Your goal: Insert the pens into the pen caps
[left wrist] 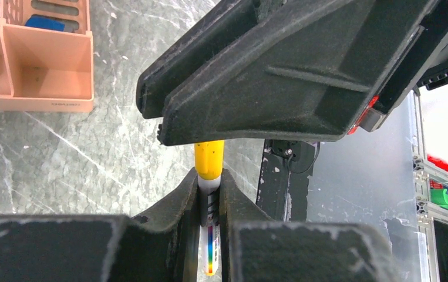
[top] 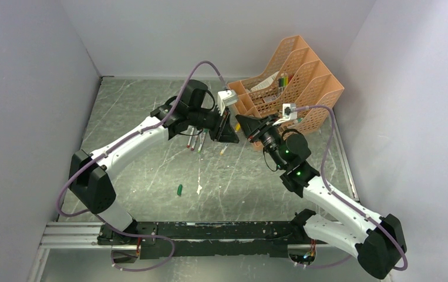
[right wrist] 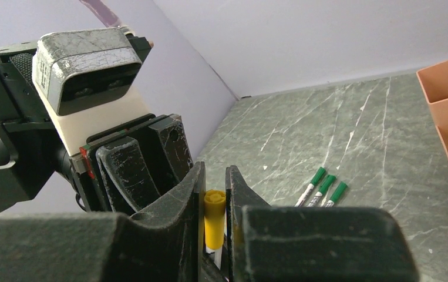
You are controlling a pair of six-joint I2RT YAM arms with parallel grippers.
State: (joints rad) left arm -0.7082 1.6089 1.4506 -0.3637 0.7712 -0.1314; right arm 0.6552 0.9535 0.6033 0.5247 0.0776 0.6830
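My left gripper (left wrist: pixel 209 176) is shut on a white pen (left wrist: pixel 211 235) with a rainbow stripe. A yellow cap (left wrist: pixel 209 157) sits over that pen's end. My right gripper (right wrist: pixel 215 171) is shut on the same yellow cap (right wrist: pixel 214 216). The two grippers meet tip to tip above the table, left gripper (top: pixel 228 130) facing right gripper (top: pixel 243 125). Three pens with green caps (right wrist: pixel 322 185) (top: pixel 195 141) lie side by side on the table, under the left arm. One loose green cap (top: pixel 179 190) lies nearer the arm bases. Another pen (top: pixel 223 150) lies below the grippers.
An orange file rack (top: pixel 303 88) holding coloured markers stands at the back right, close behind the right gripper. Its low orange front compartments (left wrist: pixel 45 59) show in the left wrist view. A small white scrap (top: pixel 199 189) lies beside the loose cap. Walls enclose the table on three sides.
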